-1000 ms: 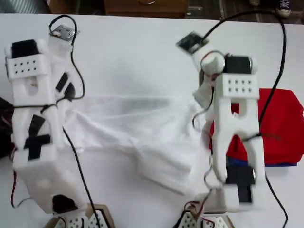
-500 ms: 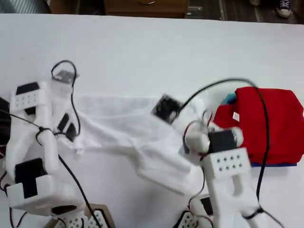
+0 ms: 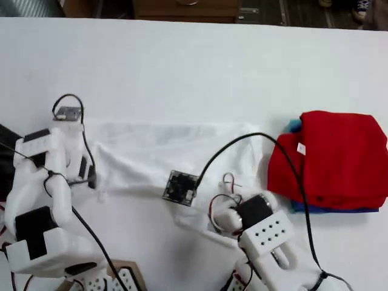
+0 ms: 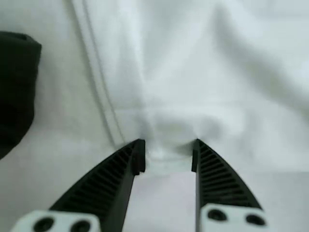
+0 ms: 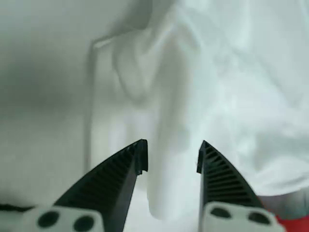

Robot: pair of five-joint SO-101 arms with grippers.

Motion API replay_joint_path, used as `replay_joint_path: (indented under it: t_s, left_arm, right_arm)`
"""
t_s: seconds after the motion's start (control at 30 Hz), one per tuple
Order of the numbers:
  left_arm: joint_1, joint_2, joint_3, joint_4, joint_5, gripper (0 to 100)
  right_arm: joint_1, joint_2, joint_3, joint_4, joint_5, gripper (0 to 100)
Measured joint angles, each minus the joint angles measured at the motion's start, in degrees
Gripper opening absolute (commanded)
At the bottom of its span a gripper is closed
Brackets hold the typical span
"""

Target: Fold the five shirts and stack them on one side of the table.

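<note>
White shirt [image 3: 157,151] lies spread in a long, flattish band across the white table [image 3: 182,66]. The cloth is thin, soft and slightly see-through, with shallow wrinkles, and one lobe is bunched into thicker folds near the right arm. Left gripper [image 4: 166,154] sits at one end of the white shirt, beside a double-stitched hem. Its black ribbed jaws stand apart, tips pressed on the cloth, with a small pucker of fabric raised between them. Right gripper [image 5: 170,154] hangs over the bunched lobe of the white shirt. Its jaws are likewise apart and straddle a rounded, tube-like roll of fabric; I cannot tell whether the tips touch it. A red shirt [image 3: 339,157] lies just beside the end of the white shirt opposite the left gripper. It is folded into a thick, round-cornered rectangle of matte, heavier-looking cloth, and rests on a blue shirt [image 3: 327,209] of which a thin edge shows. A dark, soft-edged shape [image 4: 17,87] sits off the hemmed end of the white shirt; its material is unclear.
</note>
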State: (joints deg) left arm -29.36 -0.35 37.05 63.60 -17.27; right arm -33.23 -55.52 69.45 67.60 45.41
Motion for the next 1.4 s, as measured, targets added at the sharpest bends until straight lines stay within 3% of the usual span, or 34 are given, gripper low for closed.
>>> replay_joint_path:
  t_s: [0.23,0.6,0.8,0.93,1.1,1.3,1.4]
  left_arm:
    - [0.0,0.0,0.0,-0.4,7.3,18]
    - [0.0,0.0,0.0,-1.0,8.0,18]
    - [0.0,0.0,0.0,-1.5,8.0,18]
    - [0.0,0.0,0.0,-1.5,8.0,18]
    - [0.0,0.0,0.0,-1.5,8.0,18]
    - [0.0,0.0,0.0,-1.5,8.0,18]
    - [0.0,0.0,0.0,-1.5,8.0,18]
  right_arm:
    - [-0.4,0.0,9.8,-14.0,0.0,13.1]
    - [-1.0,0.2,7.6,-13.3,0.0,12.9]
    - [-7.9,1.7,3.8,-10.5,0.0,12.9]
    - [-12.9,7.4,3.8,-12.3,0.0,12.8]
    - [-13.0,18.6,3.7,-19.5,0.0,12.9]
    - [-12.3,27.9,-1.8,-19.5,0.0,12.5]
    - [-12.3,29.5,-3.0,-19.5,-0.1,6.1]
